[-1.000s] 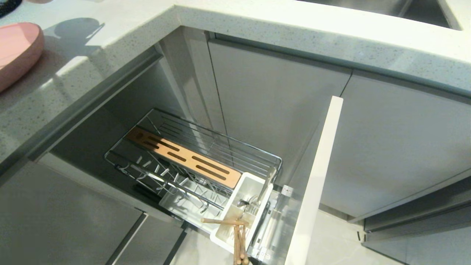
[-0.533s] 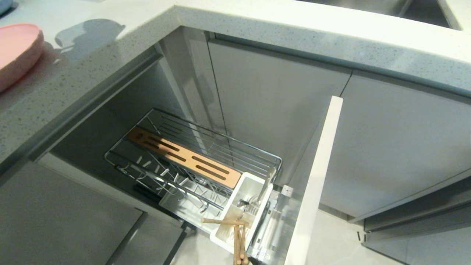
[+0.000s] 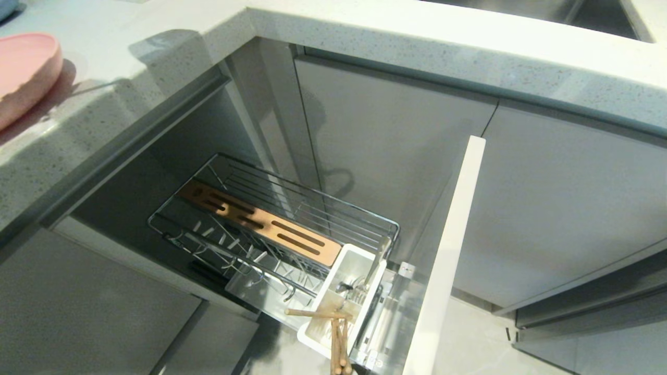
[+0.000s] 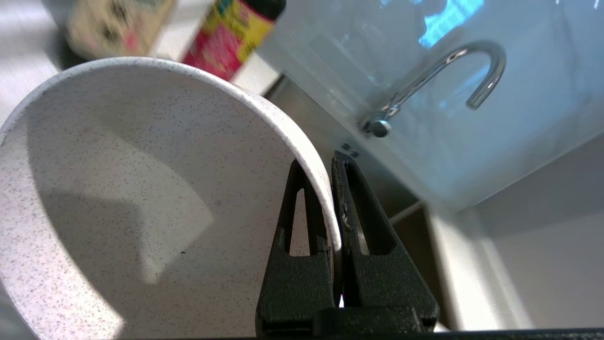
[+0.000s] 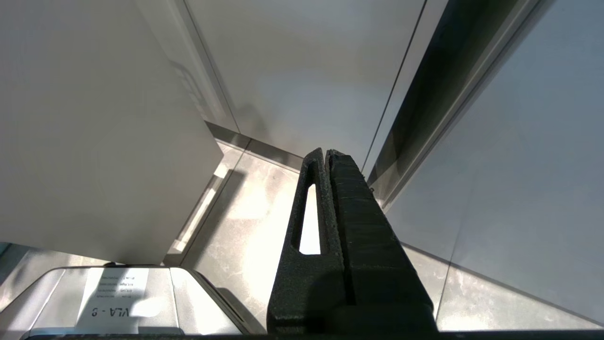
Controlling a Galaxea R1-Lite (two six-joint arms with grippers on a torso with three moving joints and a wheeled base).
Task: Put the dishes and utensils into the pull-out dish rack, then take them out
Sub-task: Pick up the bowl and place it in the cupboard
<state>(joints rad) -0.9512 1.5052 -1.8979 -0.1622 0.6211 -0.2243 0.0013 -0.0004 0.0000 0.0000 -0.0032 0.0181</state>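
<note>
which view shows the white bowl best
The left wrist view: the cream-white bowl fills most of it, its speckled inside facing the camera, its rim pinched by the left end effector. The head view and the right wrist view show nothing of the bowl.

Head view: bright overall, overexposed w/ a greenish-white cast. Countertop point(image 3: 417, 47) glares along the upper edge; a soft grey shadow lies on it upper left, just right of the pink plate point(image 3: 23, 73). Cabinet recess centre left is dim. Chrome rack point(image 3: 292, 219) shows small highlights. Faint shadow on the cabinet door point(image 3: 385, 156) at centre.

Left wrist view: bowl point(image 4: 118, 189) sharp, w/ a shadow inside, lower left; bottles point(image 4: 226, 33) at top blurred; faucet point(image 4: 439, 75) upper right soft, hazy blue glare around it.

Right wrist view: strong glare on the floor point(image 5: 250, 222) at centre; right side darker.
</note>
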